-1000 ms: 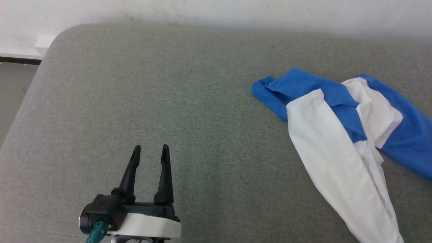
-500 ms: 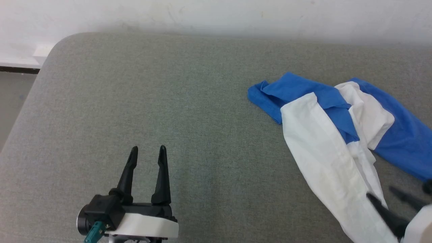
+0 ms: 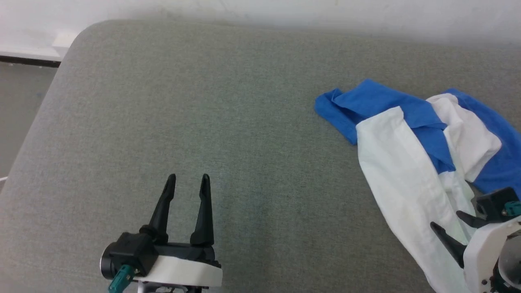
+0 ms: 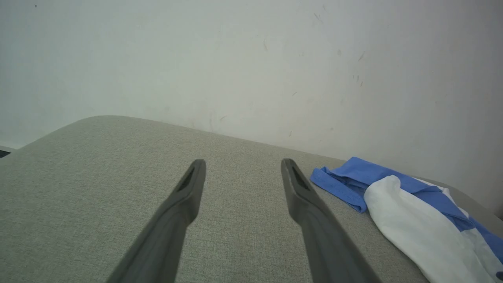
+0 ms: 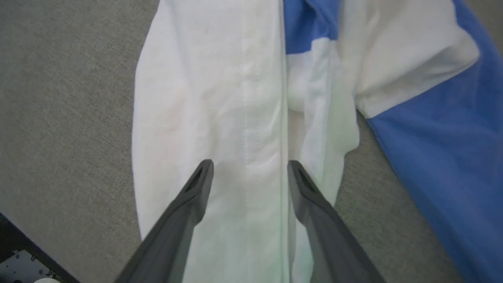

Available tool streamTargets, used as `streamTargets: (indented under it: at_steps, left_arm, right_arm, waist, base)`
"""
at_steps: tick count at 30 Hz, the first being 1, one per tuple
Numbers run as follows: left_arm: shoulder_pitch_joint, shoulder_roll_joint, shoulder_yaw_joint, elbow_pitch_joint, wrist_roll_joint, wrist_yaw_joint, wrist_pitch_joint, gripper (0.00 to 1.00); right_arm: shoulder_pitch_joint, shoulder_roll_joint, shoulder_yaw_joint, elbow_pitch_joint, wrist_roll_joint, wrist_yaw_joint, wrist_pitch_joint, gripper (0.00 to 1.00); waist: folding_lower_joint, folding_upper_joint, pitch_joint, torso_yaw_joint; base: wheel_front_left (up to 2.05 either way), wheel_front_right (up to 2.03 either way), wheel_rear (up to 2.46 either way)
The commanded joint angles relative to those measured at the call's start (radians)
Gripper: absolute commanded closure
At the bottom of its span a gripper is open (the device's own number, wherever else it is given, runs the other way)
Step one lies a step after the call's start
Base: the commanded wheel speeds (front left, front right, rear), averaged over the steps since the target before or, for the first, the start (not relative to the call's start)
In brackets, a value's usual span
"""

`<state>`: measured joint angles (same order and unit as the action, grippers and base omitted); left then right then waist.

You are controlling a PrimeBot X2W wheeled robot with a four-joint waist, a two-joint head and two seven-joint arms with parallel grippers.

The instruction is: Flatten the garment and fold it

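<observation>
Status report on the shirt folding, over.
Left claw open, over grey cushion. Right claw open, above crumpled T-shirt, not gripping. Nothing in the way.

I'm seeing a wide bare stretch of cushion [image 3: 244, 122] lying ahead of the left gripper [image 3: 188, 177], giving it room to pass rightward. The garment [image 3: 390, 171] is lying bunched on the right side, directly under the right gripper [image 5: 249, 163], which is hanging spread above it. The wall [image 4: 251, 59] is closing off the far edge.
</observation>
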<state>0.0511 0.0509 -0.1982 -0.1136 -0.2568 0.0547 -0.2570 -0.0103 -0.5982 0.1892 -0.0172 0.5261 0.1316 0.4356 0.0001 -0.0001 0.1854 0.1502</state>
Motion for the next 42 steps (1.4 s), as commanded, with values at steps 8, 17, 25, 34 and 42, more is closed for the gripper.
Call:
streamTargets:
  at_steps: [8, 17, 25, 34, 42]
  left_arm:
    - [-0.027, -0.001, -0.006, -0.013, -0.007, 0.012, -0.005, 0.00]
    - [-0.031, -0.001, 0.003, -0.018, -0.011, 0.023, -0.005, 0.00]
    - [-0.038, -0.001, -0.001, -0.020, -0.019, 0.020, -0.005, 0.00]
    - [-0.032, -0.001, -0.020, -0.004, -0.041, 0.022, -0.005, 0.00]
    - [-0.020, -0.001, -0.004, -0.008, -0.036, 0.018, -0.005, 0.00]
  right_arm:
    - [-0.077, -0.016, 0.104, 0.142, -0.003, -0.001, -0.054, 0.88]
    - [-0.165, -0.019, 0.248, 0.035, 0.084, -0.001, -0.123, 1.00]
    - [-0.185, -0.091, 0.570, -0.187, 0.184, -0.001, -0.017, 1.00]
    - [-0.200, -0.151, 0.705, -0.126, 0.239, -0.001, 0.025, 0.00]
    - [-0.231, -0.064, 0.513, -0.130, 0.247, -0.001, -0.152, 0.00]
  waist:
    - [-0.0001, 0.0001, 0.028, 0.027]
    - [-0.0001, 0.0001, 0.021, 0.000]
    - [-0.0001, 0.0001, 0.022, -0.002]
    - [-0.0001, 0.0001, 0.024, 0.021]
    - [-0.0001, 0.0001, 0.003, 0.004]
  base:
    - [0.00, 0.00, 0.00]
    - [0.00, 0.00, 0.00]
    - [0.00, 0.00, 0.00]
    - [0.00, 0.00, 0.00]
    - [0.00, 0.00, 0.00]
